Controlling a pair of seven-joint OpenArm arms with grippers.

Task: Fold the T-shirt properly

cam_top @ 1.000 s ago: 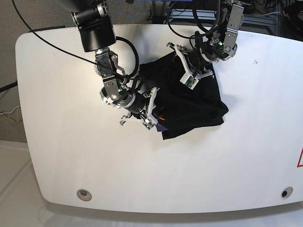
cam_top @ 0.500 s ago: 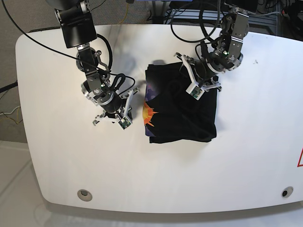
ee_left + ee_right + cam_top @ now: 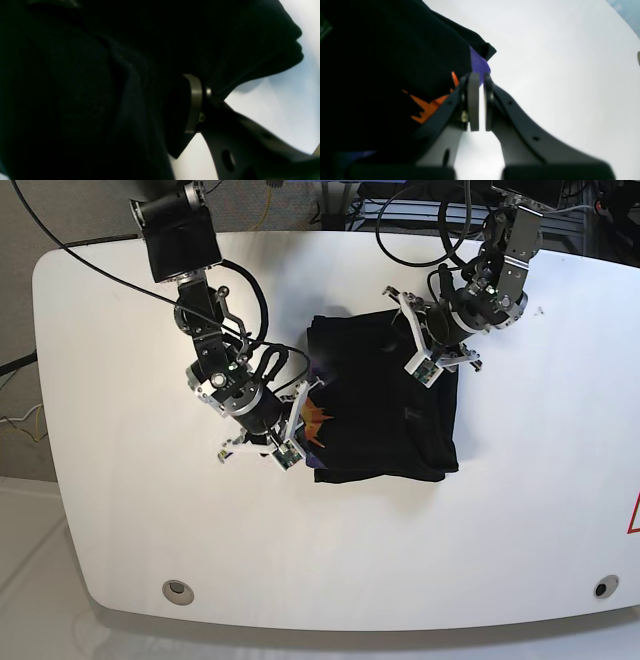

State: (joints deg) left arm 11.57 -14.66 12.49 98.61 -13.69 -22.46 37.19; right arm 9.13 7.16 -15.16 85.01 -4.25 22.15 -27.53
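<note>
The black T-shirt (image 3: 385,410) lies folded in a rough rectangle at the table's centre. Its orange flame print (image 3: 318,420) shows at the left edge. My right gripper (image 3: 298,435) is at that left edge. In the right wrist view the gripper (image 3: 480,77) is nearly shut, with the shirt's purple edge (image 3: 478,62) between the tips and the orange print (image 3: 425,110) beside it. My left gripper (image 3: 437,350) is above the shirt's upper right part. In the left wrist view one finger pad (image 3: 193,105) touches black fabric (image 3: 100,75); the other finger is hidden.
The white table (image 3: 120,510) has round fittings near the front edge at left (image 3: 178,588) and right (image 3: 600,587). Cables and equipment lie beyond the far edge (image 3: 420,210). A red mark (image 3: 634,515) sits at the right edge.
The shirt went from bunched to lying flat. My right gripper pulled away to the left, then came back to the shirt's left edge. My left gripper shifted slightly right.
</note>
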